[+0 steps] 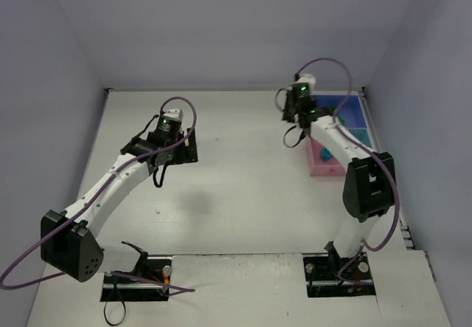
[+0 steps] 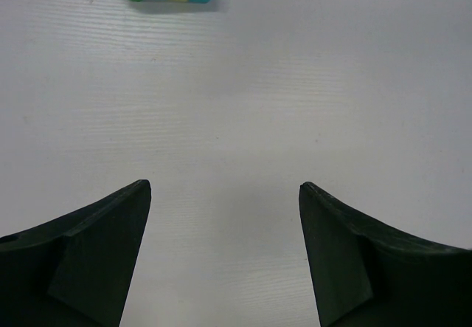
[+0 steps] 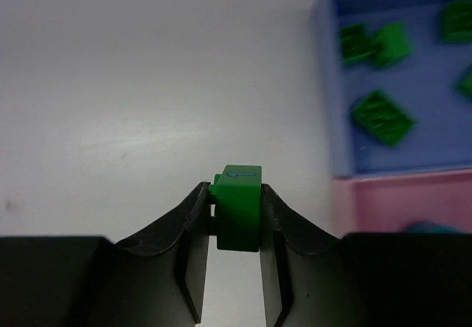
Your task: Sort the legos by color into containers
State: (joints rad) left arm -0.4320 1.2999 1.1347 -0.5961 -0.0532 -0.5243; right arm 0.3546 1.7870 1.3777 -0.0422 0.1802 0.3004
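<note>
Right hand (image 3: 234, 189) pinching green brick (image 3: 237, 220), left hand (image 2: 225, 185) spread, perhaps hovering

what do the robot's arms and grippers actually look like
Both the left arm and right arm have slim white tubes between bulky black joint housings. A purple cable loops loosely along each one, and a small green light glows near each wrist. The left gripper and right gripper have matte black fingers, broad at the base, tapering to curved tips.
</note>
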